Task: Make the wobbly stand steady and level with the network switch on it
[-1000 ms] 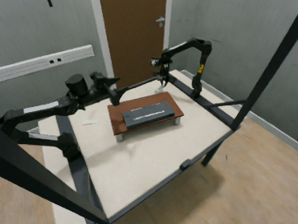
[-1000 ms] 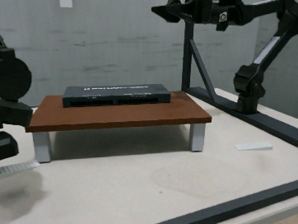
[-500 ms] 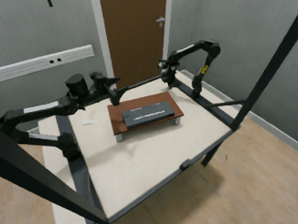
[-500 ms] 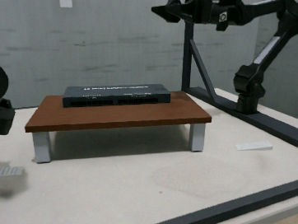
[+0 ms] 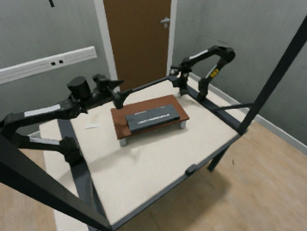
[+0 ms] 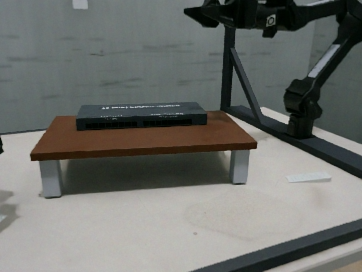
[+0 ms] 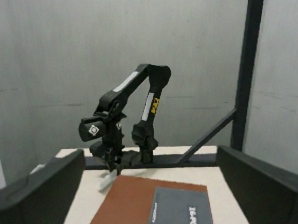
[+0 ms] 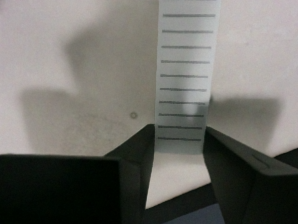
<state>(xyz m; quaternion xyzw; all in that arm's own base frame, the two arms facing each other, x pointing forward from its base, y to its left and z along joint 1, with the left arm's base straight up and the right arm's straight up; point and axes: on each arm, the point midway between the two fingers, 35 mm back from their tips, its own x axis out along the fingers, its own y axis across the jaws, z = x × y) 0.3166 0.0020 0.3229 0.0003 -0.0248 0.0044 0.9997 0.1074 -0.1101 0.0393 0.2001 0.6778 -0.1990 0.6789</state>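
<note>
Bench [image 5: 140, 178] [image 6: 135, 225] [image 7: 167, 173] [image 8: 95, 135]: carries the stand and spare wedge.

Stand [image 5: 120, 126] [image 6: 150, 142] [image 7: 131, 187]: below and ahead of the left fingers [image 5: 124, 87] [image 6: 197, 16], which are spread, nothing between. Long axis runs roughly from left fingers towards right. Level not certain.

Network switch [image 5: 153, 119] [image 6: 142, 116] [image 7: 181, 205]: on the stand, lengthwise along it. That part holds.

Wedge, ruled [image 5: 176, 94] [image 6: 2, 218] [image 7: 108, 182] [image 8: 182, 95]: one end pinched by the right fingers [image 5: 177, 86]; long axis runs outward from their tips, free end away. Thick end: cannot tell.

Wedge, spare [image 5: 92, 126] [image 6: 308, 177]: flat, below the left fingers, apart from the stand.

Outstanding, by judgement: seating a wedge under the short leg; steadiness unproven.
</note>
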